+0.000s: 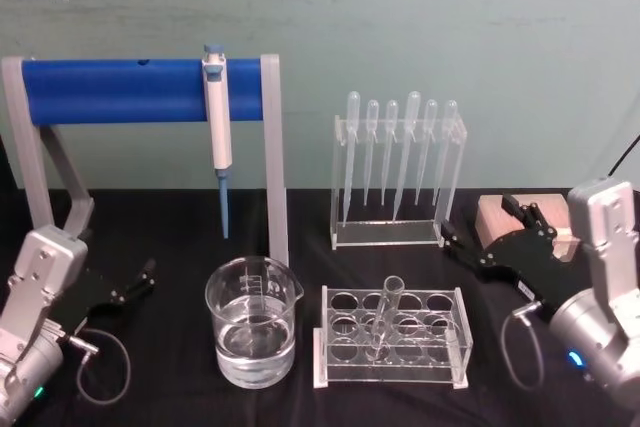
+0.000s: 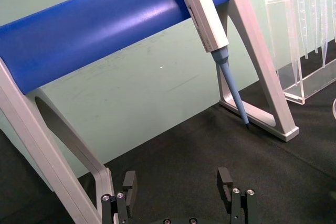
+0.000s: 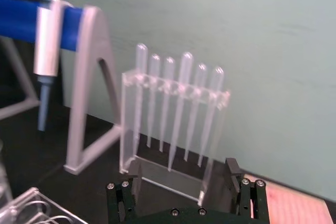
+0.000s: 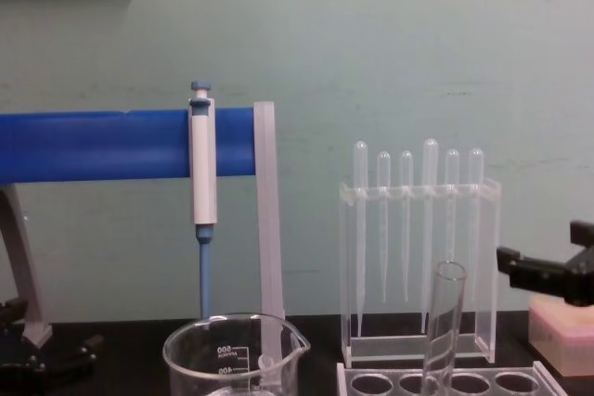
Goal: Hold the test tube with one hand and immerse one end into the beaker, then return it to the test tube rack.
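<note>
On the far left I had the left tool (image 1: 140, 280) parked low on the black table (image 1: 160, 387), fingers spread wide and holding nothing, well apart from the glassware. Moving right, the beaker (image 1: 253, 320) sat partly filled with clear liquid, just in front of the blue-barred stand (image 1: 140, 90) where the white-and-blue pipettor (image 1: 217, 117) hung. My worry there was the carry: swing the tube in too low and it would clip the beaker's rim or tip it and spill. Next along, the test tube (image 1: 386, 319) stood leaning slightly in the clear rack (image 1: 393, 339), untouched, with the pipette stand (image 1: 397, 172) close behind it. I judged a sloppy reach could knock those pipettes, or drag the light rack along instead of lifting the tube cleanly; squeezing glass too hard was another risk. On the right, the right tool (image 1: 478, 237) hovered beside the pink block (image 1: 520, 222), fingers apart, gripping nothing.
</note>
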`<state>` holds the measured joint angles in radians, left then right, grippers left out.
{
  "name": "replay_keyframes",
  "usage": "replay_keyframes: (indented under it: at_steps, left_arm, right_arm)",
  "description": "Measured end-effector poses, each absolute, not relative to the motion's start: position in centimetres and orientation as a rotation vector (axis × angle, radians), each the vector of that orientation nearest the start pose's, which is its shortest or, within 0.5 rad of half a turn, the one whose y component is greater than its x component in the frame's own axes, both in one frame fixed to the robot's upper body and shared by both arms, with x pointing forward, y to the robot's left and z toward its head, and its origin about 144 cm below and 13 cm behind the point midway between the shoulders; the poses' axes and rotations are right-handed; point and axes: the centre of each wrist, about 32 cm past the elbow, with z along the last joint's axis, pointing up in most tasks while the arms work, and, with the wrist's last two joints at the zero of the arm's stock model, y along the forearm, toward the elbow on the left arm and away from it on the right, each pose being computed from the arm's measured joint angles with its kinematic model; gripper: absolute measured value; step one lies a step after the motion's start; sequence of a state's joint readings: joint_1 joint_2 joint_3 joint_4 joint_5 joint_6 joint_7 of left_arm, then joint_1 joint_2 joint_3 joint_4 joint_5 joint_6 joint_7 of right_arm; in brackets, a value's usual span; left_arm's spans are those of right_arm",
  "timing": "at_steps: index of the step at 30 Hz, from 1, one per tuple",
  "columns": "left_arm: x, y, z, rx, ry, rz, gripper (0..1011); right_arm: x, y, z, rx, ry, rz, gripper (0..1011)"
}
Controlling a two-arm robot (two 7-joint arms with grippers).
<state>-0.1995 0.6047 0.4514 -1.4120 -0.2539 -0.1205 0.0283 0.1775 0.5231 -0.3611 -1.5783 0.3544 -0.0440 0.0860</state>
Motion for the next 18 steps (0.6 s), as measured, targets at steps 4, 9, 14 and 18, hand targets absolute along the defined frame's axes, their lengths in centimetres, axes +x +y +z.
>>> replay_keyframes:
  at_steps: [4, 9, 14, 18]
  left_arm:
    - [48.9, 31.0, 114.0, 0.304, -0.285, 1.248, 1000]
    - [48.9, 31.0, 114.0, 0.305, -0.285, 1.248, 1000]
    - [48.9, 31.0, 114.0, 0.304, -0.285, 1.248, 1000]
    - [48.9, 31.0, 114.0, 0.305, -0.285, 1.248, 1000]
  right_arm:
    - [49.0, -26.7, 117.5, -0.099, -0.171, -1.206, 1002]
    - [49.2, -26.3, 116.8, -0.103, -0.163, -1.223, 1002]
    - [49.3, -26.3, 116.6, -0.092, -0.162, -1.214, 1002]
    - [49.3, -26.3, 116.6, -0.093, -0.163, -1.214, 1002]
